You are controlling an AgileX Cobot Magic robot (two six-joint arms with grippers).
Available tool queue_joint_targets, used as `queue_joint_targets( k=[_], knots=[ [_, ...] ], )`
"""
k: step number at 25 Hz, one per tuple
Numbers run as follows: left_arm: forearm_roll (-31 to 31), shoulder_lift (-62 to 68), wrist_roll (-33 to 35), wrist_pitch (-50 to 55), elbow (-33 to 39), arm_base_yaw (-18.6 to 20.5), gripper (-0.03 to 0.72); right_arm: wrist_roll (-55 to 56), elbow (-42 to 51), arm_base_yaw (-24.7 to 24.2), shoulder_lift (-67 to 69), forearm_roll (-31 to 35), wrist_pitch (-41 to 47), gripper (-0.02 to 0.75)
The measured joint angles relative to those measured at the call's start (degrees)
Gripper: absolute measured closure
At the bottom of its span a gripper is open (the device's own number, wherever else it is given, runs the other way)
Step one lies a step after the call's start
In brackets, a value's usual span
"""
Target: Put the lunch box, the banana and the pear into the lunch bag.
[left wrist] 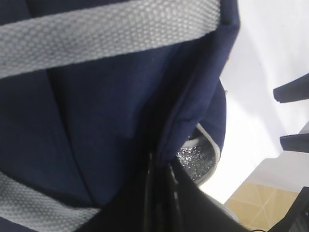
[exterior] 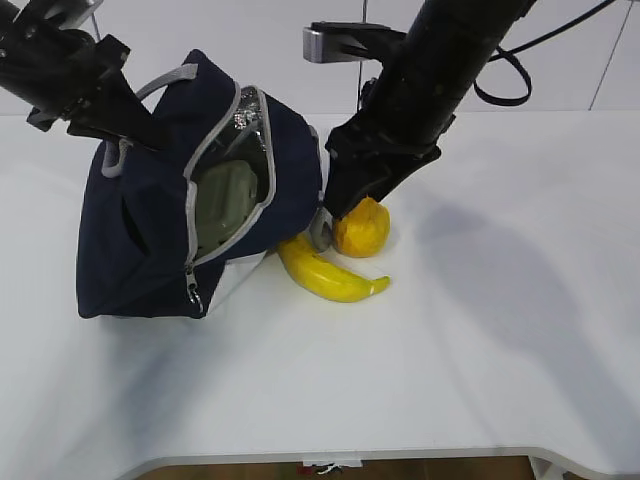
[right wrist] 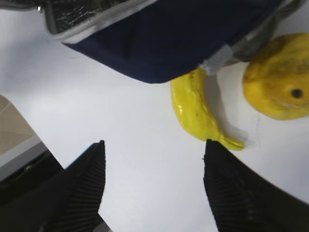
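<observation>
Reaching steeply down, right end effector (right wrist: 152, 147) spread above banana (right wrist: 195, 108).

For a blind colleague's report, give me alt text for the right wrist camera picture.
The open right gripper hovers over the white table, empty. Beyond it, a yellow banana lies partly under the navy lunch bag, with a yellow-orange pear to its right.

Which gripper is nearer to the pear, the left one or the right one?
Right. The right gripper hangs open just beside the pear and banana. The left gripper, shut on the lunch bag, is across the bag from the pear.
</observation>
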Motion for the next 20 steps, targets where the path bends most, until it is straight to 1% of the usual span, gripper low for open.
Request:
queue_joint_targets(
  k=[3,8,12,17,20],
  knots=[
    [0.23,0.00,0.00,0.22,0.00,0.00,0.687,-3.54,0.00,0.33,0.12,0.10,-0.10,0.230],
    [1.79,0.00,0.00,0.33,0.00,0.00,0.687,-4.53,0.00,2.82,3.03,-0.02,-0.94,0.218],
    [2.47,0.00,0.00,0.80,-0.04,0.00,0.687,-4.62,0.03,4.35,5.58,-2.34,-4.03,0.207],
    [2.74,0.00,0.00,0.94,-0.04,0.00,0.687,-4.75,0.03,4.48,7.32,-4.22,-8.62,0.206],
    [2.74,0.00,0.00,1.05,-0.04,0.00,0.687,-4.75,0.03,4.48,8.77,-4.48,-9.59,0.206]
  ],
)
